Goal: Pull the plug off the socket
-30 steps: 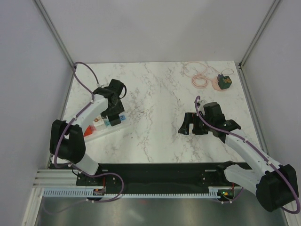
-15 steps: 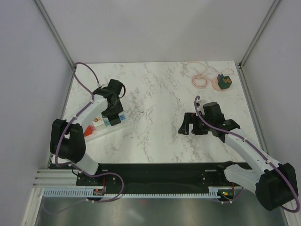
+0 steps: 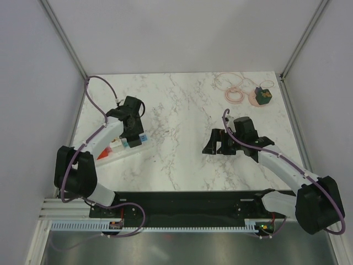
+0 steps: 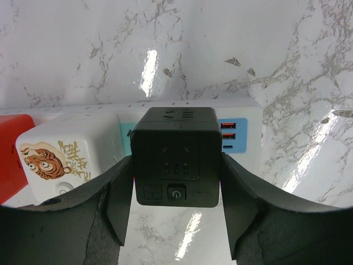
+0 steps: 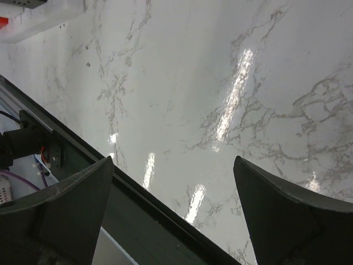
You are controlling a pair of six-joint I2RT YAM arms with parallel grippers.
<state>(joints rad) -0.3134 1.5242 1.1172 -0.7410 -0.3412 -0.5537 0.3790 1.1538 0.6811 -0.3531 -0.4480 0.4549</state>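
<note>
Two fingers (image 4: 118, 199) of the left gripper (image 3: 132, 132) flank the black cube plug (image 4: 176, 157), which sits in the socket (image 4: 242, 118), the white strip lying slantwise at the left side of the counter (image 3: 182, 105). The gripper stands about as wide as the plug, its pads right at the plug's side faces with no clear gap; whether they already press cannot be told. The right gripper (image 5: 171, 182) hangs wide open over bare counter at mid-right, holding nothing. The step in hand looks like the grasp before the pull. To do it well, the left gripper should close squarely on the two flat sides, low enough to hold the body and not just its top edge, and stay clear of the white plug (image 4: 66, 160) standing just beside it. The pull should then go straight up along the pins, not at a tilt. As the strip is light and nothing holds it down, it may well lift with the plug, so the right gripper would likely have to press the socket's free end onto the counter first.
</note>
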